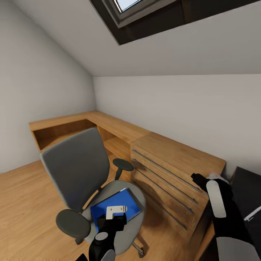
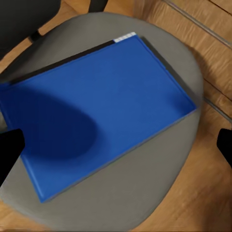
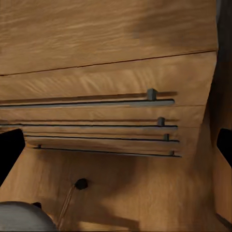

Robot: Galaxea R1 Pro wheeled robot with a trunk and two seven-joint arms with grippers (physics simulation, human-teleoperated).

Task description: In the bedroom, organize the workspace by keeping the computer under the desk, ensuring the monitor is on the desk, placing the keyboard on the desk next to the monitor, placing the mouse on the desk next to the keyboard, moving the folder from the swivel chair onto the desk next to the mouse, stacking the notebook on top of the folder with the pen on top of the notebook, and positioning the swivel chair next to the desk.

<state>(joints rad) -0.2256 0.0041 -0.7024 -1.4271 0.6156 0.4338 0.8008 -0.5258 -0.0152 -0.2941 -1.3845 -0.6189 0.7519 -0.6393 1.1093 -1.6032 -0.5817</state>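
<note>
The swivel chair [image 1: 78,170] stands on the wood floor with its grey seat [image 2: 159,188] facing the cabinets. A flat blue folder [image 1: 119,206] [image 2: 101,106] lies on the seat. My left gripper [image 1: 116,214] [image 2: 116,147] hovers open just above the folder, one fingertip beyond each short end. My right gripper [image 1: 197,178] [image 3: 116,145] is open and empty beside the cabinet's drawer fronts. A strip of the desk's black top [image 1: 250,185] shows at the far right. Monitor, keyboard, mouse, notebook and computer are out of view.
Low light-wood cabinets [image 1: 170,163] with long bar handles [image 3: 96,103] run along the wall behind the chair and turn the corner at the left. A sloped ceiling with a skylight [image 1: 127,7] hangs overhead. A chair castor [image 3: 81,183] sits near the cabinet's foot.
</note>
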